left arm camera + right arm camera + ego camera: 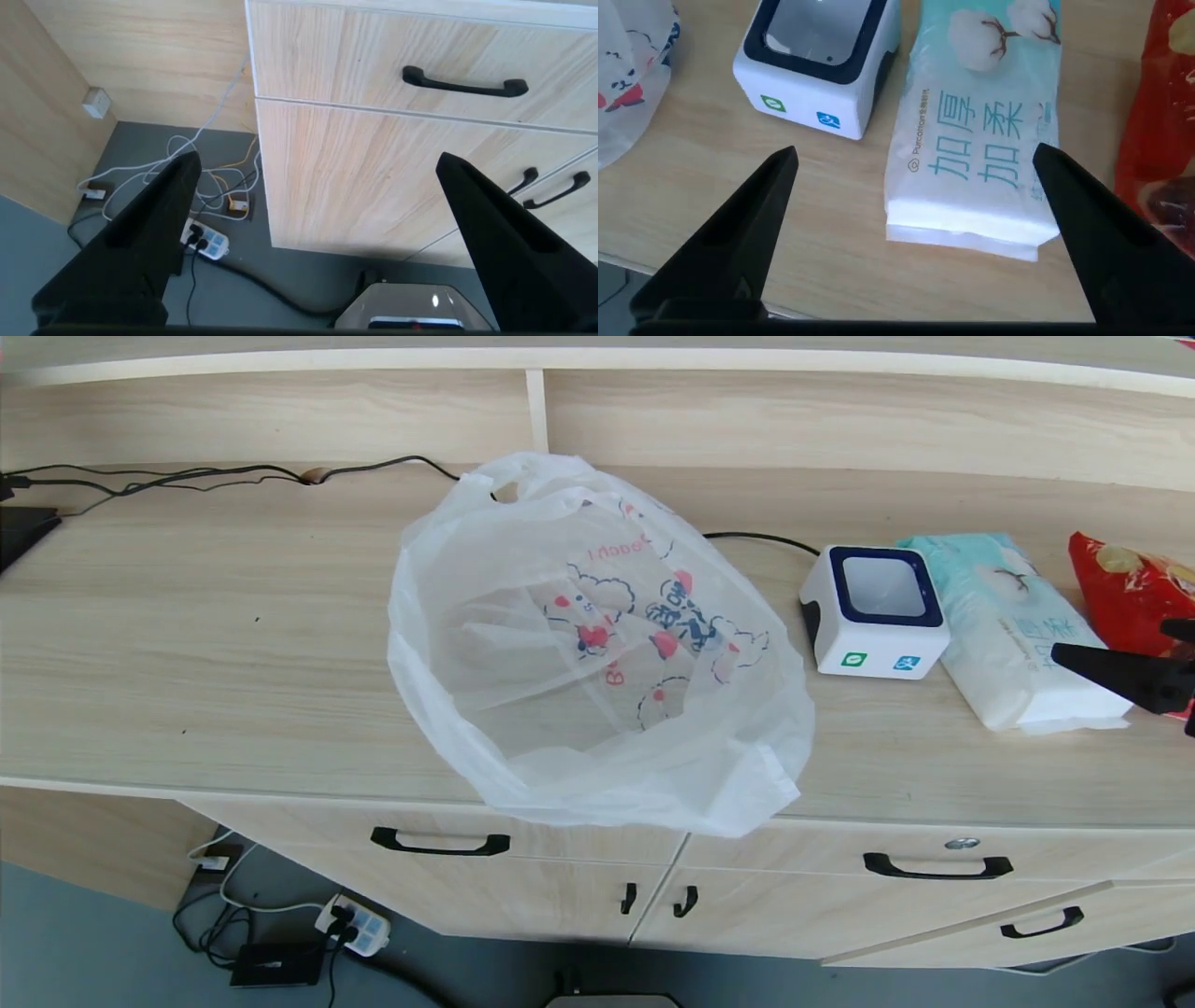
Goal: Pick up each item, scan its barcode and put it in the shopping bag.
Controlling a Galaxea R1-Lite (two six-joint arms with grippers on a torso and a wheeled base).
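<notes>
Nearest us, below the counter's front edge, the left gripper (318, 163) hung before the drawers (374, 56) with its jaws spread wide and nothing between them.

On the counter (233, 644), the shopping bag (597, 644) lay in the middle with its mouth gaping and its lower folds drooping over the front edge. It looked empty to us, so we judged the first pick-up was in hand.

Toward the right end, the right gripper (917, 154) hovered above the near end of the tissue pack (1013, 625), jaws fully apart and holding nothing. The pack lay flat, running from front to back.

We thought the next move called for a descent and a squeeze across the pack's width. No barcode showed on its upper face, so a turn toward the scanner (873, 611) seemed likely.

Room was tight. The scanner stood just beside the pack on the bag's side, and a red snack bag (1130, 597) lay close on the other. The open fingers could nudge either one.

Farther back, the scanner's cable (747, 537) ran behind the bag, and more cables (187, 478) trailed along the back left edge.
</notes>
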